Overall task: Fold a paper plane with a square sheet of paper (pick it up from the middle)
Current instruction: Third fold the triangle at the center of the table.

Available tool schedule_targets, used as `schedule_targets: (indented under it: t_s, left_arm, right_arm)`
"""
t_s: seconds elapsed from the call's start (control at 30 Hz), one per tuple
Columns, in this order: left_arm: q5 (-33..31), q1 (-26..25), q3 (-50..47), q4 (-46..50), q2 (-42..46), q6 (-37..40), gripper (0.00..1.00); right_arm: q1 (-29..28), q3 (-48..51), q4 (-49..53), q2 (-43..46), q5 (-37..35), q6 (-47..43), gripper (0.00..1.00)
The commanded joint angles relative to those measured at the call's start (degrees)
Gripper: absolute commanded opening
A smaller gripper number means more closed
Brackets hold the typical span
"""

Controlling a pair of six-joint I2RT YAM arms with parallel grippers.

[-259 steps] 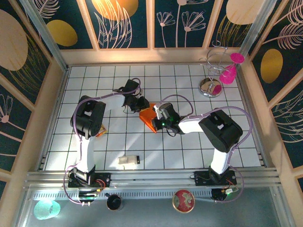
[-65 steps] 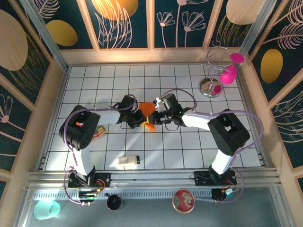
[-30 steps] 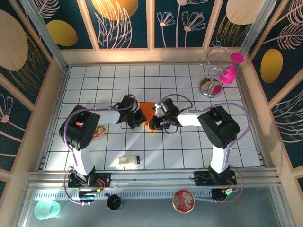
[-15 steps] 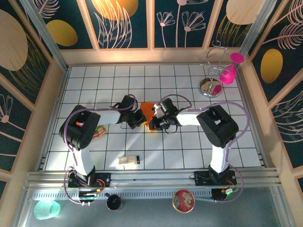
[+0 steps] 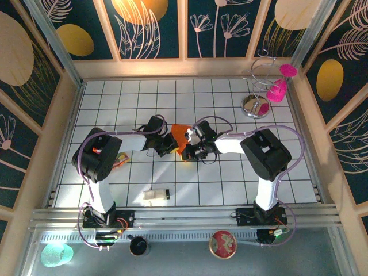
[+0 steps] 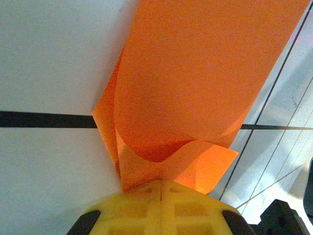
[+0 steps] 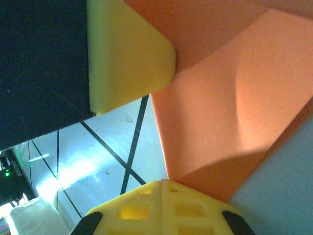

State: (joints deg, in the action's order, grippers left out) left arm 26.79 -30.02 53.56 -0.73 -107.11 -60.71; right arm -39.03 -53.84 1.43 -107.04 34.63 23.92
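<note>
A white tiled table (image 5: 115, 98), orange paper (image 5: 179, 133) midway, sits within floral walls (image 5: 155, 34).

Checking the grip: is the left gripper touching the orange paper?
Touching. The left wrist view shows the left gripper shut on the orange paper, pinching its edge.

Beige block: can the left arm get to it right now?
Probably not yet. The left fingers are shut on the paper, which the right fingers also pinch. The block lies uncovered nearer the front, so the way looks free once the paper is let go.
</note>
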Motion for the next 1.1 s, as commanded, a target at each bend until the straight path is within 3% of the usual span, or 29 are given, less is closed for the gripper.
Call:
schedule_targets:
  t_s: [0.0,0.43,1.07]
  left_arm:
    - [-1.58,-0.19,-0.91,1.85,-2.31,0.32,0.05]
    - [2.28,-0.04,3.66,-0.89,1.80,0.89,0.15]
    - [2.21,1.02,3.48,0.73,-0.70,3.48,0.14]
  right_arm:
    - [-0.67,0.73,3.40,1.41,0.96,-0.85,0.00]
    - [-0.61,0.20,3.07,1.55,-0.27,-0.43,0.00]
    - [-0.61,1.13,3.65,3.71,0.81,0.01,0.00]
